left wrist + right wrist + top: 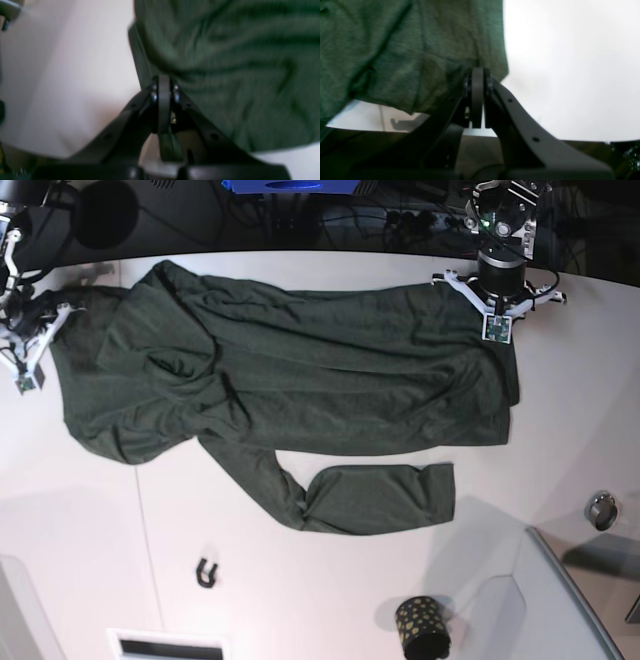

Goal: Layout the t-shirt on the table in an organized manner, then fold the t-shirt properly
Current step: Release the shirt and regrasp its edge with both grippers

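T-shirt [290,390]: dark green thin jersey, rumpled, spread across far half of white table [300,590], one sleeve trailing toward near edge. Left gripper [163,82] and right gripper [477,75] both pinched closed on its hem corners. Base view alone shows black gold-dotted cup [423,627]; contents not visible.

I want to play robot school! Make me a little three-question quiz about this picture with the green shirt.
1. True or false: both sets of jaws are shut on the t-shirt.
2. Which thing stands nearest the bottom edge of the base view? A) the black dotted cup B) the small metal ring C) the left gripper
3. Fill in: the shirt lies on the white ____.

Key:
1. True. The left gripper and the right gripper each pinch an edge of the cloth.
2. A
3. table
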